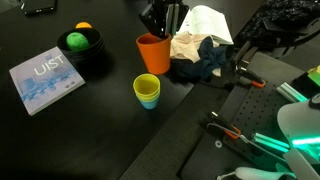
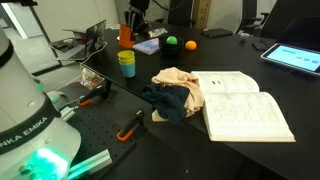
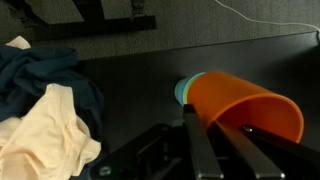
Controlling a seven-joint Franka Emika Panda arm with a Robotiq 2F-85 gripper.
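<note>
While the black two-finger gripper [image 3: 215,120] has its jaws pressed together on the wall of the orange plastic cup [image 3: 245,100], one finger sits outside the rim and one inside it. In an exterior view the cup hangs above the black table [image 1: 100,130], held by the gripper. Just beside it lies a crumpled pile of dark blue and cream cloth [image 3: 45,100]. Near the cup's other side stands a stack of yellow and blue plastic cups [image 1: 147,90]. Farther off are a black bowl [image 1: 92,55] holding a green ball [image 1: 76,41], a flat blue-and-white booklet [image 1: 45,80], and an open white book [image 2: 245,105] touching the cloth.
</note>
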